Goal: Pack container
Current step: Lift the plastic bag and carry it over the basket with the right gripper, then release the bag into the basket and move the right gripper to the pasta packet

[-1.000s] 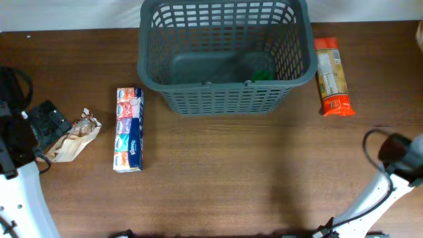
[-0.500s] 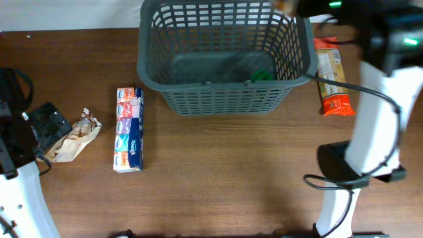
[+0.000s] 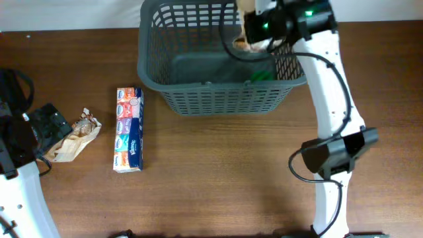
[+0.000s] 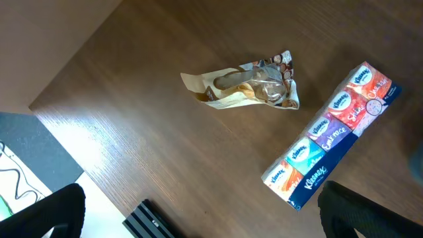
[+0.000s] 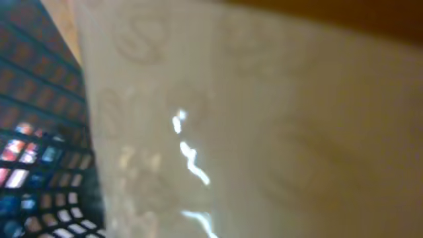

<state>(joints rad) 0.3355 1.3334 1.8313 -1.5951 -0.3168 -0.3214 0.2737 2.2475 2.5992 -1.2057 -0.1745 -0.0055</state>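
Overhead: container (image 3: 218, 99) sits at far centre of counter (image 3: 218, 178). Right pincer (image 3: 259, 30) is above its right rear part, pressed together on a cream-coloured packet (image 3: 250, 44) that hangs over the inside. A green item (image 3: 262, 75) lies on the container floor. Tissue pack (image 3: 129, 129) and crumpled snack bag (image 3: 78, 135) lie left of the container, apart from each other. Left pincer (image 3: 54, 122) is high above the counter near the bag.

Left wrist: only this view shows the left pincer's fingers (image 4: 39, 211) spread wide with nothing between them. The bag and tissue pack lie beyond.

Right wrist: blurred. The packet's pale glossy face fills the frame, with container lattice at the left edge.
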